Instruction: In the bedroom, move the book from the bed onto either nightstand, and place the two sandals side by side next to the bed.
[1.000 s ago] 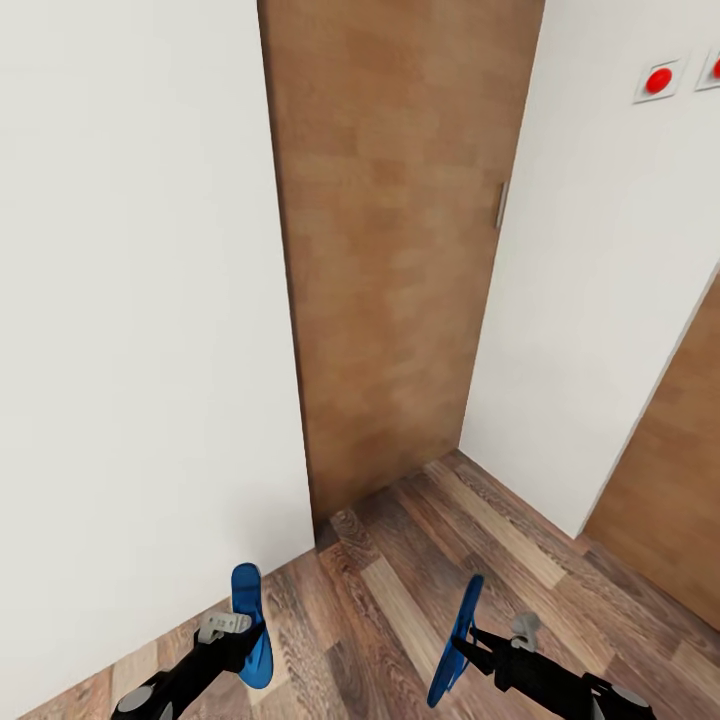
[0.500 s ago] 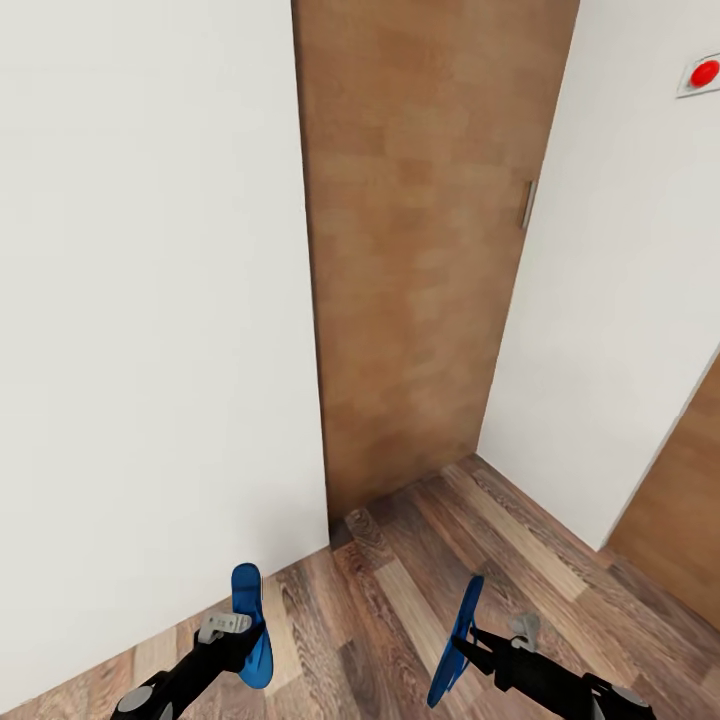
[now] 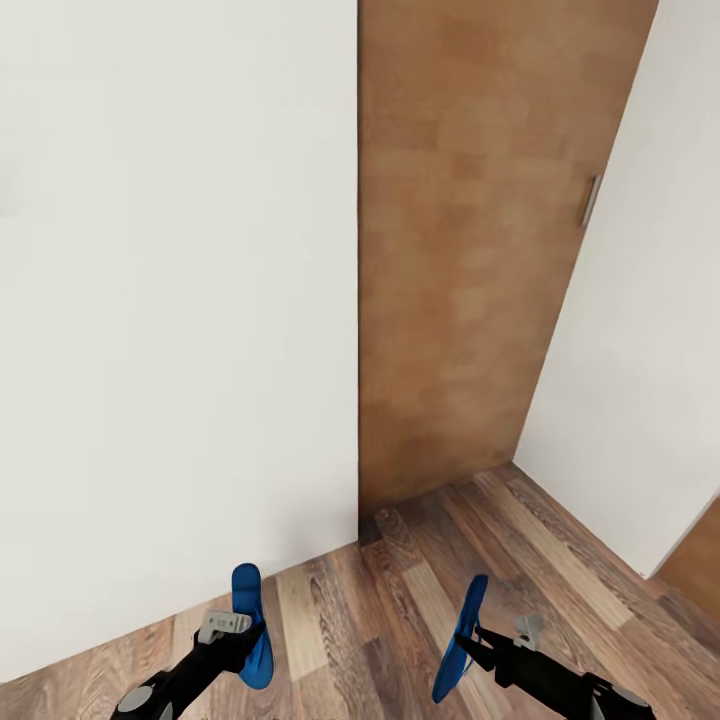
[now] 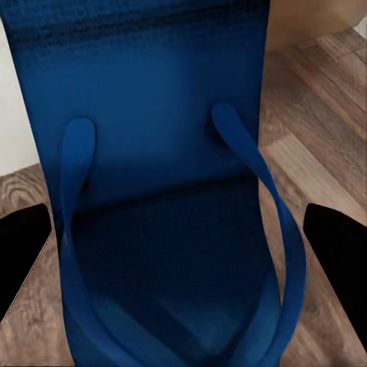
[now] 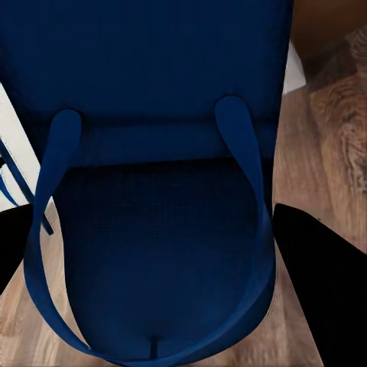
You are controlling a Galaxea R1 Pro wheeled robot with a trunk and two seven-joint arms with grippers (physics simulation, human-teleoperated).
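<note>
With each gripper (image 3: 243, 633) (image 3: 468, 640) clamped on a flat bright blue sandal (image 3: 250, 625) (image 3: 456, 640), a bump against the white wall (image 3: 170, 300) could jar one loose.

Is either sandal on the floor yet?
No: in the head view the left gripper holds one sandal and the right gripper holds the other sandal, both lifted above the wood floor.

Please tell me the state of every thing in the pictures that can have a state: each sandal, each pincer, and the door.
Left sandal: held off the floor, upright, toe down.
Right sandal: held off the floor, upright, seen edge-on.
Left pincer: shut on the left sandal.
Right pincer: shut on the right sandal.
Wooden door: closed, handle at its right edge.
</note>
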